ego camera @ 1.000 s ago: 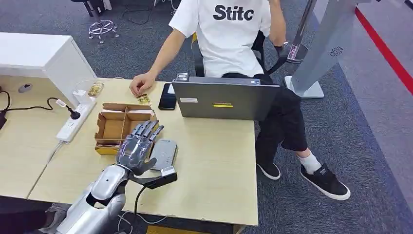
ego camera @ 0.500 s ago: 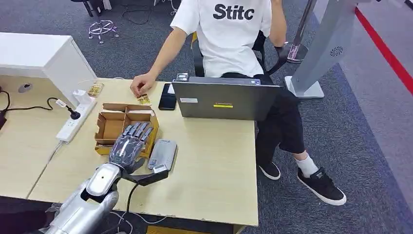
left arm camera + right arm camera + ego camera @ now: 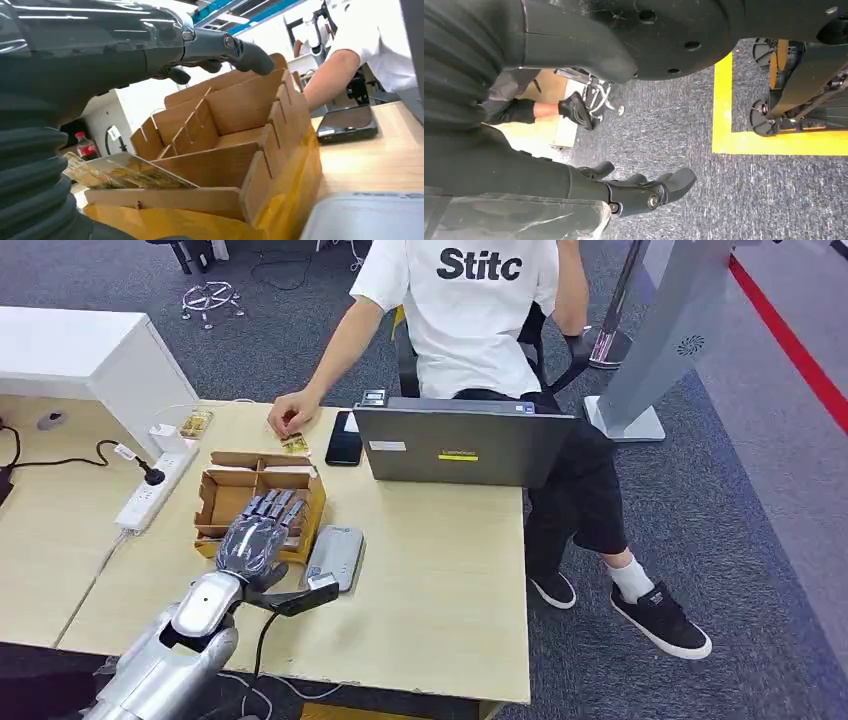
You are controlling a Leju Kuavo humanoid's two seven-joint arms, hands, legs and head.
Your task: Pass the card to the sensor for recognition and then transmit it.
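Here the left hand (image 3: 258, 540) hovers over the cardboard organizer (image 3: 225, 502), fingers spread and holding nothing, likely poised to reach for the card (image 3: 127, 172) lying in its near compartment (beside the grey sensor (image 3: 335, 555)). The right hand (image 3: 644, 192) hangs empty, fingers loose.

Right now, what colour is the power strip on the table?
White power strip, with a black plug in it; the head view shows it best.
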